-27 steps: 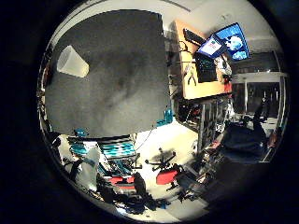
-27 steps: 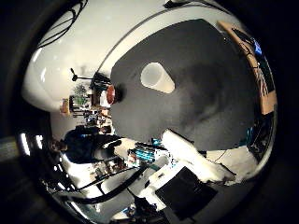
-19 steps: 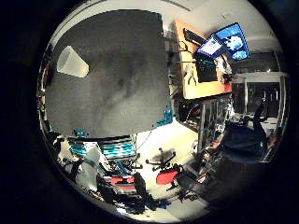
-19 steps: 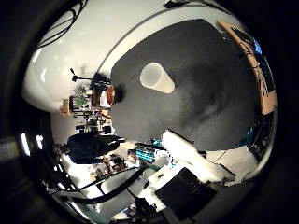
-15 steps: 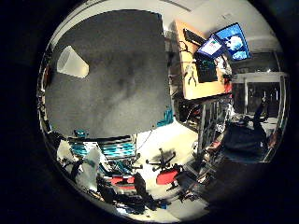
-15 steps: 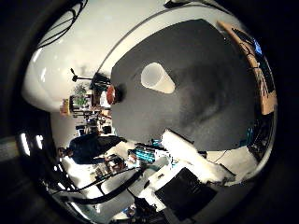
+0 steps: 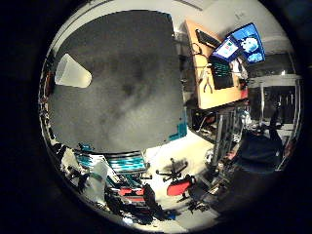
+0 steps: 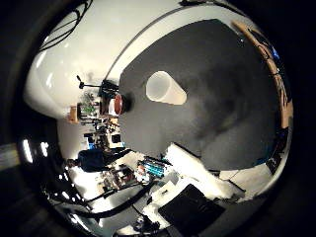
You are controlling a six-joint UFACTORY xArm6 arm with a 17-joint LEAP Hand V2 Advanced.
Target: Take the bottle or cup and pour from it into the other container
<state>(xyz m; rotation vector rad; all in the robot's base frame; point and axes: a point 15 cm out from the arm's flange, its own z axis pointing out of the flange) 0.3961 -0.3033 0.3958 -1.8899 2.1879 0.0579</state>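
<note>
- Cup [image 8: 165,89] as landmark: a pale, translucent cup on the dark grey table mat [image 8: 232,74], its open mouth turned toward the palm in the thumb-side view, so it reads as upright and seen from above.
- Mat around the cup is bare — mottled with lighter and darker patches, nothing touching the cup.
- Red-and-white round object [image 8: 118,104], just off the mat edge nearest the cup; too small to identify, and I cannot tell whether it is the other container.
- Hand [image 8: 197,170]: only white and black parts of it show, at the mat edge well apart from the cup. The cup is small in both views, so the palm is far from it. Whether the fingers are straight or curled cannot be told; they hold nothing that shows.
- Wooden desk [image 7: 214,73], beyond the mat edge farthest from the cup, carrying lit screens [image 7: 239,44], a keyboard and small tools.
- Red chair [image 7: 178,187], on the pale floor past the mat's near edge, well apart from the cup.
- Teal-striped parts [image 7: 126,163], just beyond the mat edge — between the cup's side of the mat and the chair.
</note>
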